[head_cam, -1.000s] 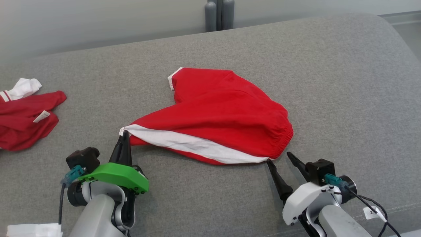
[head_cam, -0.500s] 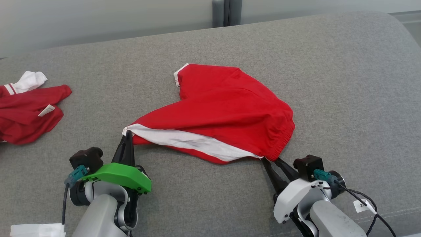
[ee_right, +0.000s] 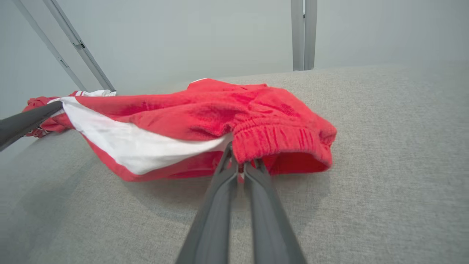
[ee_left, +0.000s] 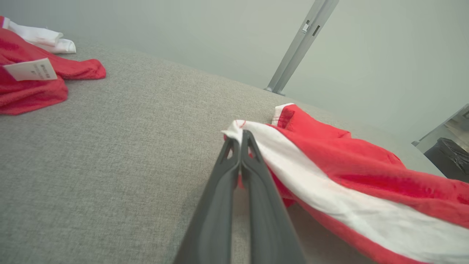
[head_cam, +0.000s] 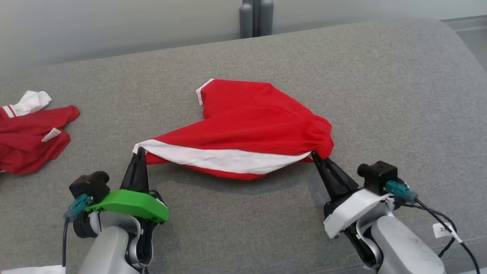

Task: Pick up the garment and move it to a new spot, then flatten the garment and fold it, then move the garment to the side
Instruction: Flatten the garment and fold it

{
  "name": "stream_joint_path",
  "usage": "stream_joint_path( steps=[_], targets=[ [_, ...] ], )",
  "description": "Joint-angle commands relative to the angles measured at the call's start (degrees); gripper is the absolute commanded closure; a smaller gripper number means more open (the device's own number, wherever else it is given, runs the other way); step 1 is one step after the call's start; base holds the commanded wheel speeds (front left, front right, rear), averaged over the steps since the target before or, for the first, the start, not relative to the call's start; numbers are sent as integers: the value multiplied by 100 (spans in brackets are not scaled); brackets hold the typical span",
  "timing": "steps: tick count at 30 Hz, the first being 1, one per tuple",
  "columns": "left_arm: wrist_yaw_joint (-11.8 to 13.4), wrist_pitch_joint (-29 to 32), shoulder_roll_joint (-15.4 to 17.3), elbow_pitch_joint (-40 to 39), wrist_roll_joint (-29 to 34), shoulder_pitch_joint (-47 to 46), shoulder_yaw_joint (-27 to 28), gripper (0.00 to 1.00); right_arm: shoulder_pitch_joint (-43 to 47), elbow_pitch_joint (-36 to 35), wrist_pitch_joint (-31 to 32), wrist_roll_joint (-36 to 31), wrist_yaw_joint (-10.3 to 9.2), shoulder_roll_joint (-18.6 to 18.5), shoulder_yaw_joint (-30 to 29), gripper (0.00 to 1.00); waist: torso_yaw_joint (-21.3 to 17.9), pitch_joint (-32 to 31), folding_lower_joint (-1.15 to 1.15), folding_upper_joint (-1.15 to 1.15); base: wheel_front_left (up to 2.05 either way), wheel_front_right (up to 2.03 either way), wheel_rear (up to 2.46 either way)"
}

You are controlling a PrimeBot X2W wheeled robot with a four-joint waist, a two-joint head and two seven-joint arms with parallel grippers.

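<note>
Mid-frame in the head view: red fabric shorts with a broad white side stripe, on a grey woven-fabric surface. The near edge of the shorts is raised off the surface and stretched between both hands, with a shadow under it. The far part, ending in a white-trimmed leg hem at upper centre, rests on the surface.

The left hand is at the lower left of the head view. Its dark fingers are pressed together, pinching the left end of the white stripe at the hem corner. The left wrist view agrees: the tips are clamped on the white corner with no gap between them. A bright green plastic cover sits over this wrist.

The right hand is at the lower right. Its fingers are pressed together, pinching the gathered elastic waistband at the right end of the shorts. In the right wrist view the tips grip the lower edge of the ribbed band just where the white stripe ends, and cloth bunches above them. A teal connector with a black cable sits on this wrist, and a small white label hangs from the cable.

At the far left of the head view lies a crumpled darker red garment with a white tag, well apart from the shorts. A white cloth piece touches its upper edge. At top centre a grey upright post stands behind the surface against a pale wall.
</note>
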Motion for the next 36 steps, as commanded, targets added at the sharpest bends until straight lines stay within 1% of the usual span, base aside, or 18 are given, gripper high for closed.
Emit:
stream_joint_path(
  steps=[1,8,12,16,18,22,26,29,32,34,36],
  targets=[
    [-31,-19,27,-95,75,114,61,100,105,-182,-20,61,1,-92,-65,100,-58,-100,0,0,0,0,0],
    [-139,-19,-80,-965,361,444,407,100,416,-1467,-19,159,1,-578,-485,100,-212,-485,0,0,0,0,0],
    [-201,-19,-161,-1688,500,684,548,100,629,-2170,-19,192,0,-762,-792,100,-280,-717,0,0,0,0,0],
    [-203,-19,-211,-2406,622,876,583,100,807,-2756,-11,204,1,-910,-1000,100,-318,-890,0,0,0,0,0],
    [-173,-16,-186,-2754,675,917,563,100,837,-3014,58,247,1,-963,-1083,100,-326,-939,0,0,0,0,0],
    [-103,154,-24,-3428,806,813,543,100,778,-3397,270,280,1,-1074,-1213,100,-322,-992,0,0,0,0,0],
    [-53,462,161,-4053,890,486,543,100,544,-3544,497,258,1,-1120,-1348,100,-273,-967,0,0,0,0,0],
    [-48,761,316,-4224,894,114,577,100,240,-3457,717,325,1,-1151,-1295,100,-225,-880,0,0,0,0,0],
    [-82,1063,316,-4030,723,-364,599,100,-279,-3131,919,442,0,-1208,-1124,100,-174,-703,0,0,0,0,0],
    [-125,1249,390,-3708,674,-821,619,100,-762,-2821,1028,564,1,-1208,-960,100,-139,-489,0,0,0,0,0],
    [-178,1398,468,-3227,687,-1309,609,100,-1348,-2413,1094,626,1,-1175,-767,100,-129,-267,0,0,0,0,0]
  ],
)
